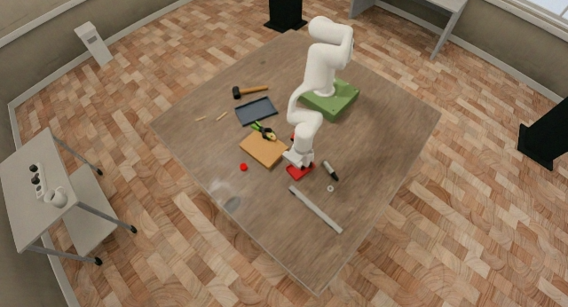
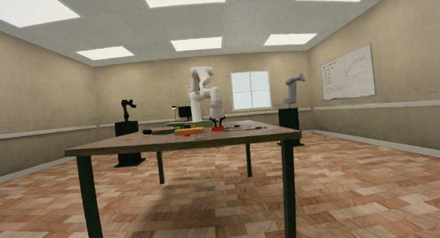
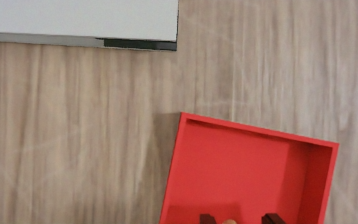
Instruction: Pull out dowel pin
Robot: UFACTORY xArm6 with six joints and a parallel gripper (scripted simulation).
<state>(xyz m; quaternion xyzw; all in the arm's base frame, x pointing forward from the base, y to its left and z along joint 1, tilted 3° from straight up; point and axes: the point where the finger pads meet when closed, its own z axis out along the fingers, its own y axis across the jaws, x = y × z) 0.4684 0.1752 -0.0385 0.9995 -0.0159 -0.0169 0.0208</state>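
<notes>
My gripper (image 1: 303, 165) (image 2: 217, 122) (image 3: 240, 220) is low over the red tray (image 1: 296, 173) (image 2: 217, 128) (image 3: 240, 170), with its fingers parted. In the wrist view the tan end of the dowel pin (image 3: 228, 220) shows between the fingertips, at the bottom edge, over the tray floor. The tan bench board (image 1: 259, 149) (image 2: 189, 131) lies left of the tray. The green and black spring clamp (image 1: 264, 131) sits at the board's far corner by the small wooden block (image 1: 272, 137). The bench stop is too small to make out.
A grey metal bar (image 1: 315, 208) (image 3: 80, 20) lies in front of the tray. A black marker (image 1: 330, 169) and a washer (image 1: 330, 188) lie to the right. A red cap (image 1: 243, 167), a dark tray (image 1: 256, 110), a hammer (image 1: 249, 90) and two loose dowels (image 1: 221, 115) lie to the left.
</notes>
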